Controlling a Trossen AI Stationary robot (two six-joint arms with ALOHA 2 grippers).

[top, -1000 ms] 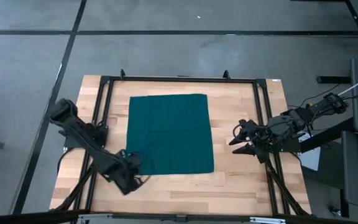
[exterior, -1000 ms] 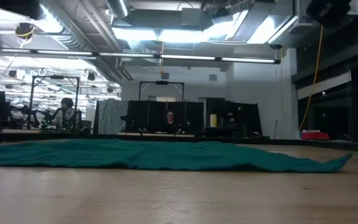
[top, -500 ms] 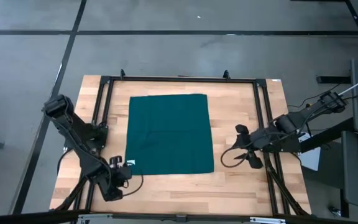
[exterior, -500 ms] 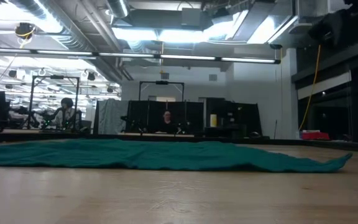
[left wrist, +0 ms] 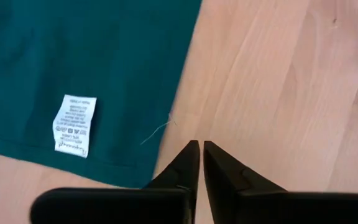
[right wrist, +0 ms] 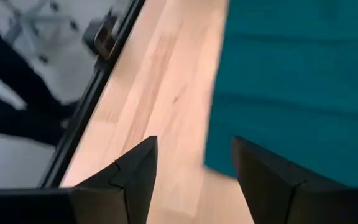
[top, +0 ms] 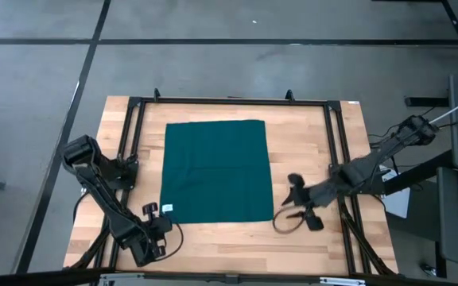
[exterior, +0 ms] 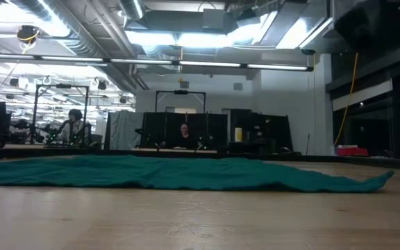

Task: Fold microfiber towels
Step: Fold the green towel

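The dark teal-green towel (top: pixel 217 171) lies spread flat on the wooden table; it also shows in the low view (exterior: pixel 179 173). Its white tag (left wrist: pixel 74 124) sits near the near-left corner (top: pixel 168 208). My left gripper (top: pixel 157 216) is shut and empty, its tips (left wrist: pixel 199 144) over bare wood just off that corner. My right gripper (top: pixel 294 202) is open and empty beside the towel's near-right corner; in the right wrist view (right wrist: pixel 194 155) its fingers stand over the towel's right edge (right wrist: pixel 219 124). Only my right gripper shows in the low view, at the top right.
Black frame rails run along the table's left (top: pixel 133 159) and right (top: pixel 336 159) sides and its far edge. Bare wood (top: pixel 229 238) lies between the towel and the near edge. People sit in the room behind the table (exterior: pixel 185 132).
My left gripper has drawn back from the towel's near-left corner toward the table's near-left. My right gripper has gone from the right rail toward the towel's near-right corner, leftward and nearer. The towel has stayed flat.
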